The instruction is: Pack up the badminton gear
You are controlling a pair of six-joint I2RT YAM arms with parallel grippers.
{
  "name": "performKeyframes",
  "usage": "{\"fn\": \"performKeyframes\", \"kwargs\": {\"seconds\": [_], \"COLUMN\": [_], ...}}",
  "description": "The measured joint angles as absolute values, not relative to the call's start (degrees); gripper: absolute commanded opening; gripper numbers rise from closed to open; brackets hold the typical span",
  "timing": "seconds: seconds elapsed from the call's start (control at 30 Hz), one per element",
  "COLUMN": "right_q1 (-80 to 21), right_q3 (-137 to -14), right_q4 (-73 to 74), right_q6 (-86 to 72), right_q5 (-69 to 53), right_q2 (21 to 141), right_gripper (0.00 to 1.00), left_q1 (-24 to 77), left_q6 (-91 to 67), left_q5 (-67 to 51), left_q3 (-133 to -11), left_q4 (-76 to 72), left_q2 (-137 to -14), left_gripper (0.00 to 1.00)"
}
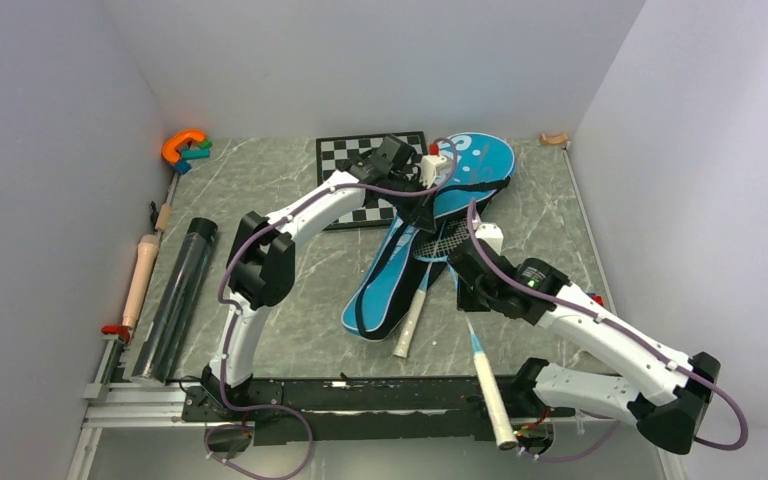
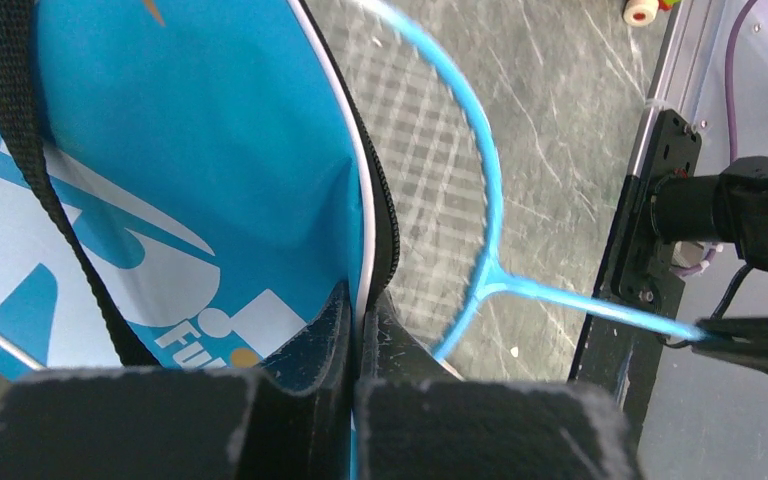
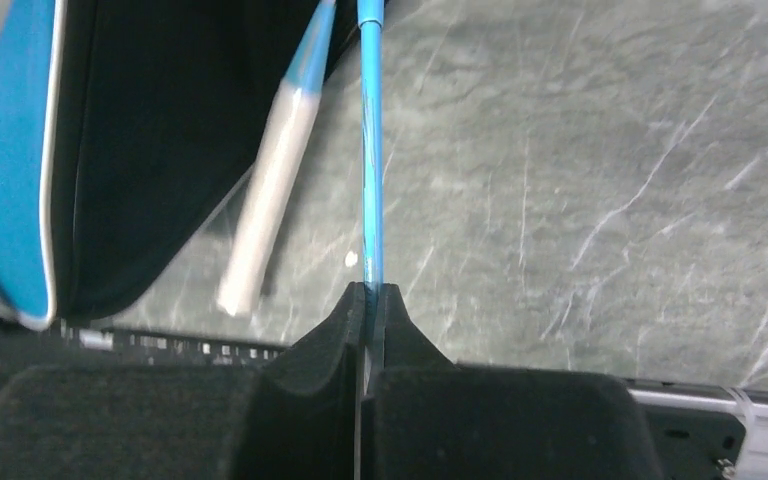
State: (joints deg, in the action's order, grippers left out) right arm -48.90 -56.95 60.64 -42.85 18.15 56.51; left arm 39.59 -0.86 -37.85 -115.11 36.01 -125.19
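Across the tabletop [image 1: 290, 200]: two rackets [image 1: 409, 322] [image 1: 490, 395], one bag [image 1: 480, 160], one tube [image 1: 175, 300].

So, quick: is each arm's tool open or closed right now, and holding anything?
Left tool: closed, pinching the edge of the blue bag.
Right tool: closed on the thin blue shaft of a racket.

White arms [image 1: 310, 205] w/ black joints [image 1: 265, 270], purple cables [image 1: 226, 270].

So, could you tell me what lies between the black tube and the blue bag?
Top view: the left arm stands between black tube and blue bag.
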Motion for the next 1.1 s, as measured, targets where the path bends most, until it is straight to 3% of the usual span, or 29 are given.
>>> {"fn": "performKeyframes", "kwargs": {"seconds": [0.57, 1.1], "right_q1": [-49.17, -45.89], "right_q3": [-50.98, -47.22], "right_q4": [42.44, 17.41], "right_q6": [-55.40, -51.42], "right_q5": [38.94, 39.29], "right_q2": [68.84, 78.06], "right_gripper": [0.00, 0.00], "left_q1": [40.01, 39.99], "left_q6": [1.04, 1.48], "left_q5": [-41.52, -43.86], "left_q3": [-102.19, -98.61], "left_q4": [33.58, 34.28], "left_q2": [-116.05, -113.16], "left_gripper": [0.00, 0.00]}}
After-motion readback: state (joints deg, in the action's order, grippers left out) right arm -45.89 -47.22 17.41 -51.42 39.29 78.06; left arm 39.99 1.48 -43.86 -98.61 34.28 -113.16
